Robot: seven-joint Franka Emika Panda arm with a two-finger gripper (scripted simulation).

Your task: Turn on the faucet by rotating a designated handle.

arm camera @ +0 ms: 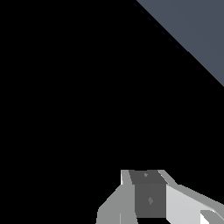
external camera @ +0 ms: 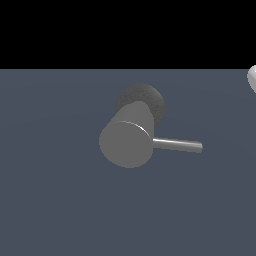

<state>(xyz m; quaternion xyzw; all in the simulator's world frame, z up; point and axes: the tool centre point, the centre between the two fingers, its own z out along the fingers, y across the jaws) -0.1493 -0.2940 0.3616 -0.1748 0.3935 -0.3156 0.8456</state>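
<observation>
Just one faucet (external camera: 127, 142), one handle (external camera: 177, 145), one pincer (arm camera: 148, 197).

The faucet (external camera: 129, 140) lies on a blue-grey floor (external camera: 55, 200), its thick matte grey cylinder turned so the flat round end faces the camera. Behind that end, partly hidden by the cylinder, sits its darker, rough, rounded base (external camera: 149, 98). The handle (external camera: 177, 145), a thin shiny rod much narrower than the cylinder, projects from the faucet's side toward the exterior view's right, roughly level. Well apart from the faucet, at the frame's right edge, shows a pale rounded shape (external camera: 252, 79), possibly part of the arm.
</observation>
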